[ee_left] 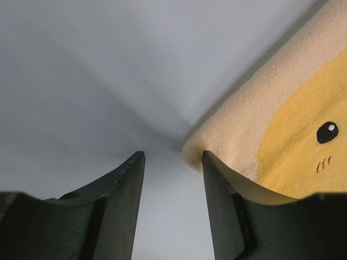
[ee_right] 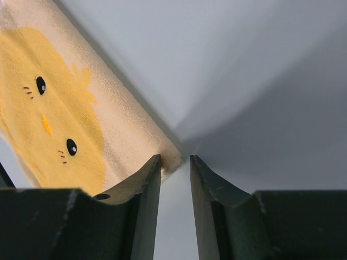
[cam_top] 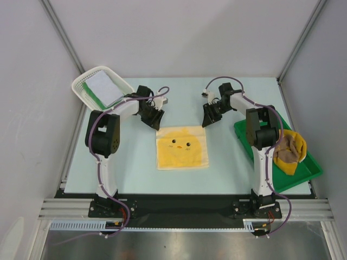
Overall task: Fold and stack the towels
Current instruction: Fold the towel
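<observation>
A cream towel with a yellow chick face point(cam_top: 182, 148) lies flat in the middle of the table. My left gripper point(cam_top: 154, 120) is open just beyond its far left corner; in the left wrist view that corner point(ee_left: 195, 149) sits by the tip of one finger point(ee_left: 217, 179). My right gripper point(cam_top: 209, 119) is open just beyond the far right corner; in the right wrist view that corner point(ee_right: 171, 157) lies between the fingertips point(ee_right: 149, 173). A crumpled tan and yellow towel point(cam_top: 290, 150) lies in the green tray point(cam_top: 255, 138) at the right.
A white basket point(cam_top: 82, 84) holding a folded white and green cloth point(cam_top: 104, 88) is tilted at the far left. White enclosure walls stand on the left, right and back sides. The arm bases stand at the near edge.
</observation>
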`<act>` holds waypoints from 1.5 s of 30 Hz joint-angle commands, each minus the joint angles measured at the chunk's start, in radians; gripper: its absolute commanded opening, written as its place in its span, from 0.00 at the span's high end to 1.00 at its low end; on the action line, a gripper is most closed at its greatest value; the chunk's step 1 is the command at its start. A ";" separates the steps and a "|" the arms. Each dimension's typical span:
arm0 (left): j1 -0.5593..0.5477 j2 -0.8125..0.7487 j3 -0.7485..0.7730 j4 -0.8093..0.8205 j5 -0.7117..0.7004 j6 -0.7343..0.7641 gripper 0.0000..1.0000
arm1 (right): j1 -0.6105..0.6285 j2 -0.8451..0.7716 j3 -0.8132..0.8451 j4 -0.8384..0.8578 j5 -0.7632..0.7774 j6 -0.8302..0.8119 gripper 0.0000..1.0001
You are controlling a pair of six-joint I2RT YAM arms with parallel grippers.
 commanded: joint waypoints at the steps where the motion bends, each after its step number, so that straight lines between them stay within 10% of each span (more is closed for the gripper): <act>1: 0.013 0.009 0.029 -0.041 0.043 0.030 0.48 | -0.002 0.025 0.036 -0.001 0.001 -0.023 0.67; 38: -0.019 0.118 0.101 -0.161 0.030 0.012 0.75 | 0.002 0.036 0.033 0.004 -0.022 -0.017 0.72; 45: -0.019 0.134 0.127 -0.190 0.038 0.023 1.00 | 0.002 0.040 0.036 0.005 -0.028 -0.019 0.77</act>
